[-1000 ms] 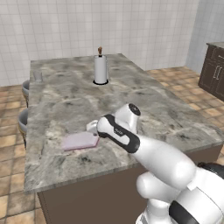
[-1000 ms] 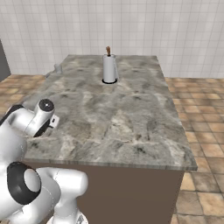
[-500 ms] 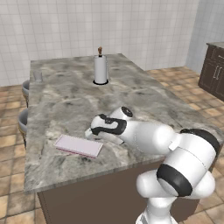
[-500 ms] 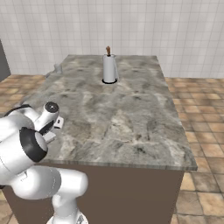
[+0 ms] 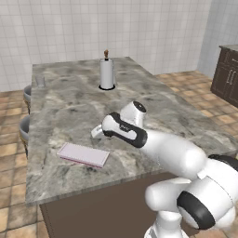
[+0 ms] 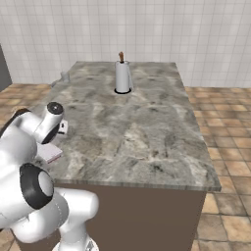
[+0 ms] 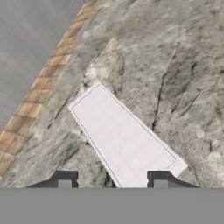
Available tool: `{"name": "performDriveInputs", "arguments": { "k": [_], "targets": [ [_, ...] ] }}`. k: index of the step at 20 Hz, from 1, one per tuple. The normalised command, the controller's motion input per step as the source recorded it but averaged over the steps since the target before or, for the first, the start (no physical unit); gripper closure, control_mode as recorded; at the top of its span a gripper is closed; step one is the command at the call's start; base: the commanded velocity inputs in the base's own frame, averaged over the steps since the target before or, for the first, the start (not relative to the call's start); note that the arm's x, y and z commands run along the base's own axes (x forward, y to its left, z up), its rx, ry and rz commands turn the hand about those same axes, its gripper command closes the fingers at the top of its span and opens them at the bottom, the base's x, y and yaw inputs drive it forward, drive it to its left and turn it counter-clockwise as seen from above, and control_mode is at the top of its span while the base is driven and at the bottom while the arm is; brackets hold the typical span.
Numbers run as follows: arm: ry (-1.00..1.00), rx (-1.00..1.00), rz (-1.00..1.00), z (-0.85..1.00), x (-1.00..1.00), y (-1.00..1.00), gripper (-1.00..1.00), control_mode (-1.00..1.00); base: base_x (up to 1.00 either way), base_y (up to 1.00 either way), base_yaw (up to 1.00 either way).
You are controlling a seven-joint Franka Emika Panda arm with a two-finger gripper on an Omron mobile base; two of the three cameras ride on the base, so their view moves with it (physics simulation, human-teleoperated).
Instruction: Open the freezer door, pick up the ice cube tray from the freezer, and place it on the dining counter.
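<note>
Ice cube tray: lies flat on the dining counter, near its front left corner.
Gripper: jaws apart, holding nothing; the fingertips stand either side of the tray's near end.
Relation: tray lies free on the stone, just beyond the gripper.

Left base cam sits behind the arm, looking forward and down over the dining counter, arm coming in from about 5 o'clock. Right base cam does the same from the other side, arm at 8 o'clock. Both catch the same marbled top, with the paper towel roll up around 12 and the tiled wall behind. Hand cam is way closer, staring down at the ice cube tray on the counter edge, floor at 10 o'clock.
</note>
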Motion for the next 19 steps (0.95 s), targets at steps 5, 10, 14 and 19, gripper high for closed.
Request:
{"name": "performDriveInputs", "arguments": {
  "k": [5, 10, 14, 19],
  "targets": [
    [-0.05, -0.07, 0.02, 0.97, -0.89, 0.12, -1.0, -1.0, 0.0, 0.0, 0.0],
    [-0.15, -0.09, 0.0, 0.87, -1.0, 0.06, -1.0, -1.0, 0.0, 0.0, 0.0],
    [-0.21, -0.05, 0.0, 0.89, -1.0, 0.0, -1.0, -1.0, 0.0, 0.0, 0.0],
    [-0.21, -0.02, 0.0, 0.69, -1.0, 0.0, -1.0, -1.0, 0.0, 0.0, 0.0]
  ]
}}
